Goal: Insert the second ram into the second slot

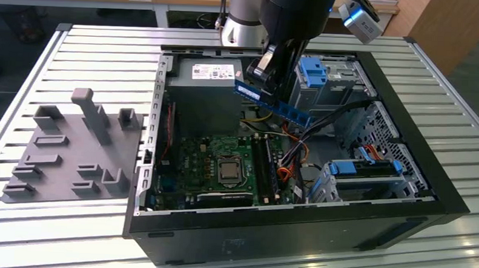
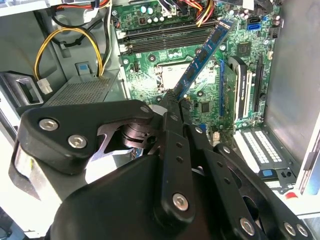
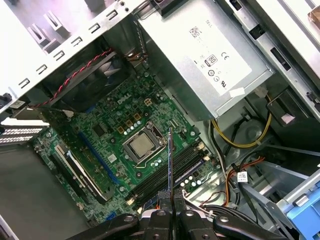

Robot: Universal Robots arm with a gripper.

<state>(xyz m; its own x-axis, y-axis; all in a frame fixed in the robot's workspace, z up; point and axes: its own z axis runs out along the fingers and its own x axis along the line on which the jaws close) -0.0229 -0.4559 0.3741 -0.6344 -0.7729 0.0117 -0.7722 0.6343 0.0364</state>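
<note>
The gripper [image 1: 261, 79] hangs above an open computer case [image 1: 436, 179] on a slatted worktop [image 1: 89, 55]. Its fingers [image 2: 175, 145] pinch the middle of the second ram [image 1: 275, 104], which tilts in mid-air, apparently clear of the motherboard's second slot [image 1: 265, 165].

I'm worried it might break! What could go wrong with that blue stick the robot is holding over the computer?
The black gripper pinches the long, thin blue circuit-board stick near its middle, but it might swing or slip. The stick hangs tilted above the black memory slots; pushed down crooked, it could jam or bend. The orange and yellow wires beside the slots might snag it.
</note>
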